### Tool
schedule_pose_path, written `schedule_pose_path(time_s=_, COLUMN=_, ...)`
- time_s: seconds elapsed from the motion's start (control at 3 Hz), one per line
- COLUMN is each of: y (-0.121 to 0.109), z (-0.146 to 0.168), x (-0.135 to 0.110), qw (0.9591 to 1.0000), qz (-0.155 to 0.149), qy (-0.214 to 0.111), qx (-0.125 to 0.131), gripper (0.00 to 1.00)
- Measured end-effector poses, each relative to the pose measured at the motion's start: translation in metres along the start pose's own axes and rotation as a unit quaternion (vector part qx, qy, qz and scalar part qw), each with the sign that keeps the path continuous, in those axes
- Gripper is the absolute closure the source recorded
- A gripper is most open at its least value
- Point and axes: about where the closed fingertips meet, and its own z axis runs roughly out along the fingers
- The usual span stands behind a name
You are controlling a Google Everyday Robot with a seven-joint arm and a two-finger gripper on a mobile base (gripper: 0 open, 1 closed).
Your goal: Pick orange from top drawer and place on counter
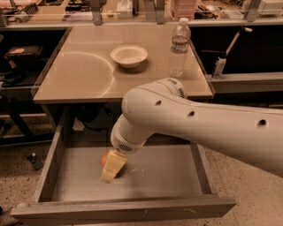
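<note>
The top drawer (168,172) is pulled open below the counter (79,75). The orange (105,158) lies on the drawer floor at the left of middle, mostly hidden; only a small orange patch shows. My gripper (109,175) reaches down into the drawer right at the orange, its cream tip still above the fruit. My large white arm (190,123) comes in from the right and covers the drawer's back middle.
On the counter stand a white bowl (129,55) and a clear water bottle (179,47) near the back right. A cluttered shelf (132,9) runs behind. Dark furniture (17,66) stands at the left, and speckled floor lies around the drawer.
</note>
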Motion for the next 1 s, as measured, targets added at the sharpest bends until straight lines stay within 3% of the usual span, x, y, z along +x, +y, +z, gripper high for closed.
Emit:
schedule_pose_path(time_s=0.67, y=-0.032, z=0.055, x=0.017, qw=0.9990, qz=0.021, qy=0.028, qx=0.029, gripper=0.00)
schedule_pose_path(time_s=1.0, y=-0.038, z=0.073, x=0.028, qw=0.9985, qz=0.042, qy=0.021, qx=0.025, gripper=0.00)
